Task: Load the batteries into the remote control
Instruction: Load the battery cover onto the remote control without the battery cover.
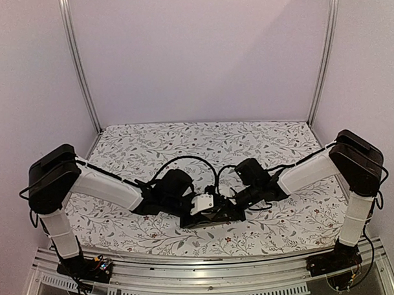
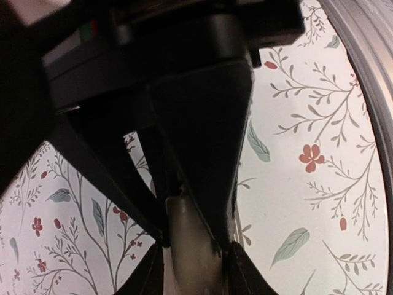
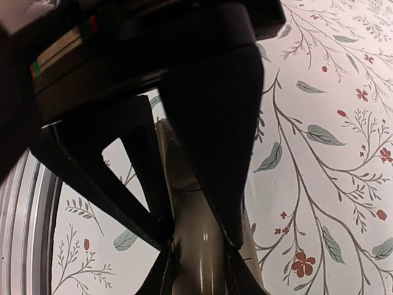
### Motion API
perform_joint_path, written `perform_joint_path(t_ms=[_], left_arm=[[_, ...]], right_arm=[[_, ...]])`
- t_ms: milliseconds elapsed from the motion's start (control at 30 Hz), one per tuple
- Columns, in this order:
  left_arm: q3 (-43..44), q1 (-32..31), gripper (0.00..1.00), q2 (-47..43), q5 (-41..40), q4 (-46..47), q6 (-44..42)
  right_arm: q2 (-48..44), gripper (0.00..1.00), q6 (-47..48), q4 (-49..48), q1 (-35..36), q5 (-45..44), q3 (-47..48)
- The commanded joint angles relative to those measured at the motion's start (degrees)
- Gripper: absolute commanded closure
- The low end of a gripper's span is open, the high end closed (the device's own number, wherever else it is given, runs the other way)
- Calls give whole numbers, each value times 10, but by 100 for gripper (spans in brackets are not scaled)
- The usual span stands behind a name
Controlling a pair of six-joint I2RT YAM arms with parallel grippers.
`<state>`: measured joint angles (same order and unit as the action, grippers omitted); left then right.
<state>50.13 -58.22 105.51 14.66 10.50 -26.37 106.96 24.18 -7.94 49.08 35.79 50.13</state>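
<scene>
Pinching remote control [image 1: 203, 203], left claw [image 2: 191, 243] and right claw [image 3: 199, 246]

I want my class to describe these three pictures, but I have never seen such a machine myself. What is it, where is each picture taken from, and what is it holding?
These are two robot arms bolted at the near edge of a table with a flowered cover. The wide picture looks down from above and behind them, with the left arm on the left and the right arm on the right. The other two pictures come from a camera on each wrist, looking along that arm's own dark fingers. The right fingers grip the remote control, a slim pale handset between the two arms. The left fingers sit on either side of it too, but whether they press on it is unclear. No batteries are visible.
</scene>
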Motion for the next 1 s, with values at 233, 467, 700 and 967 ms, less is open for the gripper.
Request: perform_joint_path(t_ms=[233,467,700,967], left_arm=[[18,5,64,21,1,-90,11],[-13,7,52,-14,-7,-66,25],[1,7,57,3,-3,-74,33],[14,7,68,19,-9,-77,33]], right_arm=[[11,92,21,21,15,-51,-12],[13,92,21,23,15,-50,-11],[14,93,20,23,15,-50,-10],[16,92,19,22,15,-50,-8]])
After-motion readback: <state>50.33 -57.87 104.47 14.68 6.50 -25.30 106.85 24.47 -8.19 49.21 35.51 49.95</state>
